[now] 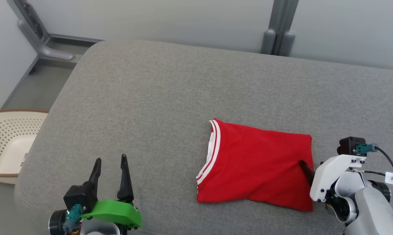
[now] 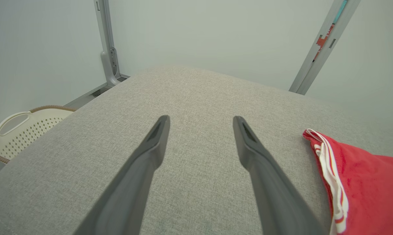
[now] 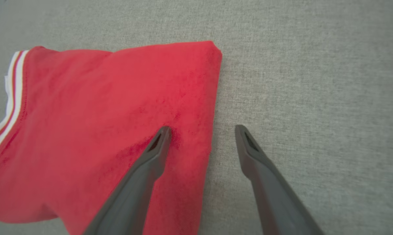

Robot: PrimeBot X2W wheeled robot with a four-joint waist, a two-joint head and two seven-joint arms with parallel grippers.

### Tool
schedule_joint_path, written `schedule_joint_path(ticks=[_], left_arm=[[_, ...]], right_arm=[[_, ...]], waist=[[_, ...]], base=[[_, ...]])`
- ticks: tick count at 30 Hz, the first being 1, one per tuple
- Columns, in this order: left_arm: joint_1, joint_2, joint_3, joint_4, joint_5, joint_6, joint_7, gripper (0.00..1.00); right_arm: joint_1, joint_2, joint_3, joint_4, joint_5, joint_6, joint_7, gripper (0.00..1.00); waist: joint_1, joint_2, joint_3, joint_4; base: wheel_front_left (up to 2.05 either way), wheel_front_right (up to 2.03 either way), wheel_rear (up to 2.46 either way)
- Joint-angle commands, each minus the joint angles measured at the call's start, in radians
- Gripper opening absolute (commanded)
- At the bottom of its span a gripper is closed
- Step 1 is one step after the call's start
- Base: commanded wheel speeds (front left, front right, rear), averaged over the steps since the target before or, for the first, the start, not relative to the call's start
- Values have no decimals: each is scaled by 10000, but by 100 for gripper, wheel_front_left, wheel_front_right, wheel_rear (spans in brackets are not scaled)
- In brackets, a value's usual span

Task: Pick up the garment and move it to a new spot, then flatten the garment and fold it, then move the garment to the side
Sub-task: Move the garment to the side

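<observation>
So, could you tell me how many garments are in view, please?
1. The folded red garment lies right of centre on the grey cushion, the open right gripper over its right edge. The basket is partly out of frame, so more may hide.

Garment [image 1: 255, 164] soft red cloth; couch [image 1: 157, 98] grey woven, matt.

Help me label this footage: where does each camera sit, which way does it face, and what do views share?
Head view: on the head, facing forward and down at the grey cushion, red garment and basket; left gripper and right arm show.
Left wrist view: on that wrist, facing along its open fingers across the cushion toward a wall.
Right wrist view: on that wrist, facing down at the garment's edge; right gripper open over it.
Shared: all three show garment and cushion.
</observation>
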Motion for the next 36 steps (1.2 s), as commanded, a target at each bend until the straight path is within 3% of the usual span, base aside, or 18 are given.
schedule_joint_path(ticks=[1,4,5,6,7,15,21,28,36], left_arm=[[-175,-18,80,-39,73,-24,-29,100],[-210,-52,133,-67,138,-58,-29,100],[-210,-64,152,-69,151,-65,-29,100],[-210,-74,179,-72,177,-70,-29,100],[-211,-80,205,-78,201,-73,-29,100],[-109,-200,94,-187,400,-162,-30,100],[-349,-407,-147,-267,517,-330,-30,100],[-899,-500,-366,-275,723,-482,-24,100],[-1550,-435,-596,-157,957,-578,118,100]], right_arm=[[-118,-72,83,126,111,-2,62,100],[-297,-222,242,405,190,-3,184,97],[-329,-248,292,468,222,-3,200,49],[-339,-256,361,542,250,-3,194,19],[-354,-268,415,589,262,-3,177,0],[-781,-721,548,519,279,-16,-315,0],[-959,-1316,309,175,189,-13,-383,0],[-1403,-1994,41,-479,34,-11,-132,0],[-2004,-2109,70,-867,53,-11,-146,0]], waist=[[0,0,377,378],[0,0,491,475],[0,0,509,484],[0,0,528,488],[0,0,539,479],[0,0,633,-405],[0,0,816,-1709],[0,0,1413,-3704],[0,0,1953,-5143]], base=[[0,0,0],[0,0,0],[0,0,0],[0,0,0],[0,0,0],[0,0,0],[0,0,0],[0,0,0],[0,0,0]])
